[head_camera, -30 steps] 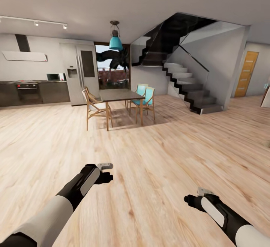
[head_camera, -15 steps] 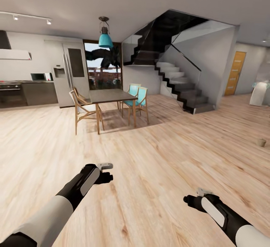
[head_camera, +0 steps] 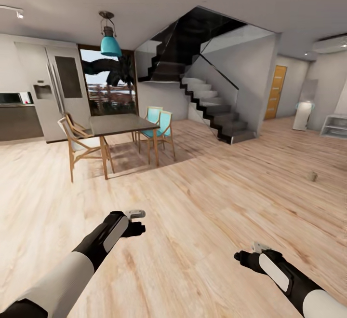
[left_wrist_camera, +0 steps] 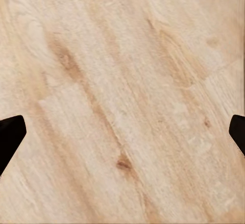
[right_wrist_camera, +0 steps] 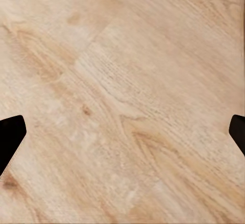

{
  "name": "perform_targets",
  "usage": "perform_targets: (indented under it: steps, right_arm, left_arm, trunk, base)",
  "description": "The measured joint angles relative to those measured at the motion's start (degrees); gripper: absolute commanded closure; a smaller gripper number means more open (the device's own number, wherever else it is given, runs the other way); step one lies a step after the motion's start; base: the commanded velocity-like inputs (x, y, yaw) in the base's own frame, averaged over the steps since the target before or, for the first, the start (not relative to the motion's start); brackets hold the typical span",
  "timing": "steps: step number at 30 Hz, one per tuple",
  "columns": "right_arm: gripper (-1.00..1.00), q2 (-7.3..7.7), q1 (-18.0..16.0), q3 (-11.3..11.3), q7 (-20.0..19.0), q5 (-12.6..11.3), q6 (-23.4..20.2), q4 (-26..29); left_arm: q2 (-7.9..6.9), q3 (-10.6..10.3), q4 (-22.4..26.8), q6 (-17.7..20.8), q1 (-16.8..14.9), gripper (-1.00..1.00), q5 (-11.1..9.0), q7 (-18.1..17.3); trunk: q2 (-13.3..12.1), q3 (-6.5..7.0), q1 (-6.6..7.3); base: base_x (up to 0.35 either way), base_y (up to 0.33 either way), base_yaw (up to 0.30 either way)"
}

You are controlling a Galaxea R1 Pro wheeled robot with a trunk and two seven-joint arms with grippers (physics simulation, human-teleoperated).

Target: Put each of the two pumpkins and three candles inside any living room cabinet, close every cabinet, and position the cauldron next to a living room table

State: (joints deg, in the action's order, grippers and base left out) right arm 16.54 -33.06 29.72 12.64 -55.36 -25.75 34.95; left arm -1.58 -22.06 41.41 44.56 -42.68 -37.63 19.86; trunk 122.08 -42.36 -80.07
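A tiny brown stubby candle [head_camera: 312,176] stands alone on the wood floor at the far right, well ahead of my right arm. My left gripper [head_camera: 136,228] and right gripper [head_camera: 243,257] hang low over bare floorboards, pointing down. Each wrist view shows two dark fingertips [left_wrist_camera: 11,134] [right_wrist_camera: 11,132] spread wide with only planks between them, so both are open and empty. The pumpkins, the cabinet, the cauldron and the grey table are out of view.
A dark dining table [head_camera: 120,124] with wooden and teal chairs [head_camera: 159,127] stands ahead left. Behind it are a fridge [head_camera: 53,91] and a staircase [head_camera: 217,113]. An orange door [head_camera: 275,91], a white appliance [head_camera: 302,115] and a low white shelf [head_camera: 337,126] lie far right.
The camera has swung to the right, so the room slides left in the picture and the candle and the far-right room come into view. Both arms hold the same pose.
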Motion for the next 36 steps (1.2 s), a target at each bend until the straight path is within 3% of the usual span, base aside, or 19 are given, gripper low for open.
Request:
perform_targets:
  steps: [23, 36]
  right_arm:
    - [-1.0, 0.0, 0.0, 0.1, 0.1, 0.1, 0.6, 0.0]
    - [-1.0, 0.0, 0.0, 0.0, 0.1, 0.1, 0.3, 0.0]
  left_arm:
    - [0.08, -0.1, 0.0, 0.0, 0.0, -1.0, 0.0, 0.0]
    - [0.08, -0.1, 0.0, 0.0, 0.0, -1.0, 0.0, 0.0]
  trunk:
    - [0.0, -1.1, 0.0]
    - [0.0, -1.26, 0.0]
  base:
    - [0.331, 0.058, -0.246]
    - [0.336, 0.0, -0.089]
